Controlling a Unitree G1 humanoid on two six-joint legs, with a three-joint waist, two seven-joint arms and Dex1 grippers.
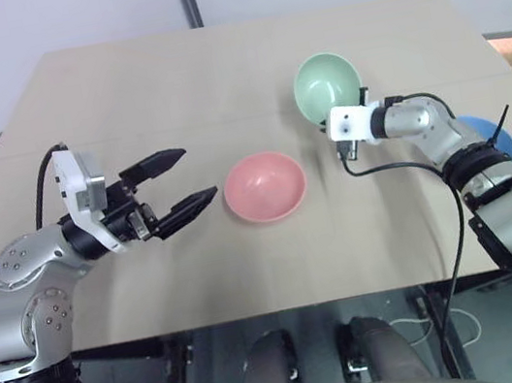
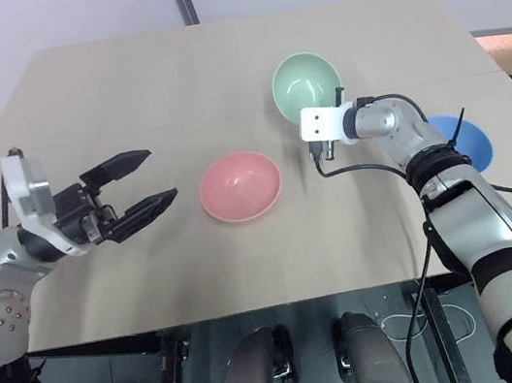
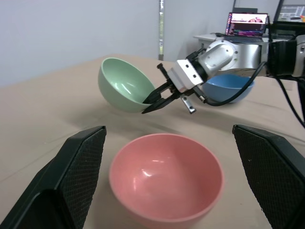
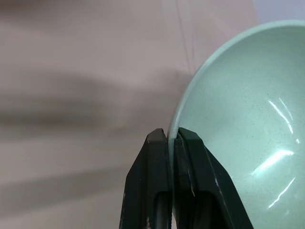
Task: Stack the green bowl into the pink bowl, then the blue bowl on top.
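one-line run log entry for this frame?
right gripper: jaws shut on green bowl rim, tilted | left gripper: jaws open | pink bowl: empty | blue bowl: table

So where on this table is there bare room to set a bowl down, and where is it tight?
Bare tabletop runs along the far edge and the left half, beyond the open left gripper. The near edge in front of the pink bowl is bare too. The right side is crowded: the right gripper pinches the green bowl rim, with the blue bowl behind its arm.
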